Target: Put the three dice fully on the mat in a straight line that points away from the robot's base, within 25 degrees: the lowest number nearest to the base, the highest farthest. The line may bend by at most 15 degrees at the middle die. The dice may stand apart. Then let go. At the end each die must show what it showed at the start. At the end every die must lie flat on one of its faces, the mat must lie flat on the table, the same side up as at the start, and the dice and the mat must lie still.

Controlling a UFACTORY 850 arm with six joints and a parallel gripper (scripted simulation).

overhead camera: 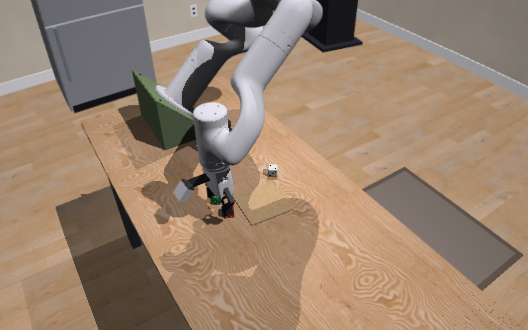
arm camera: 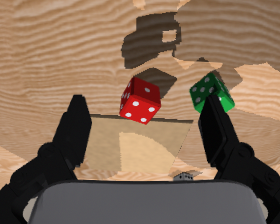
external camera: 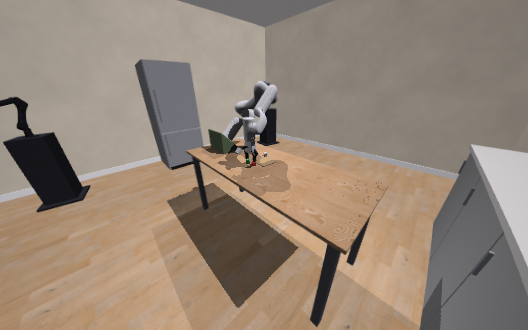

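My gripper [arm camera: 145, 108] is open and empty, pointing down just above the table. A red die [arm camera: 140, 100] lies between the fingertips at the edge of the tan mat [arm camera: 134, 145]; it also shows in the top view [overhead camera: 229, 213]. A green die [arm camera: 212, 91] lies on the bare wood close to the right finger, off the mat, and partly hidden by the gripper in the top view [overhead camera: 215, 200]. A white die [overhead camera: 271, 171] lies on the table beyond the mat [overhead camera: 266, 202], apart from the gripper [overhead camera: 223, 200]. I cannot read the top faces surely.
The arm's green wedge base [overhead camera: 161, 112] stands at the table's far end. A grey fridge [overhead camera: 96, 47] and a black pedestal [overhead camera: 333, 25] stand on the floor behind. A grey rug [overhead camera: 443, 225] lies on the floor to the right.
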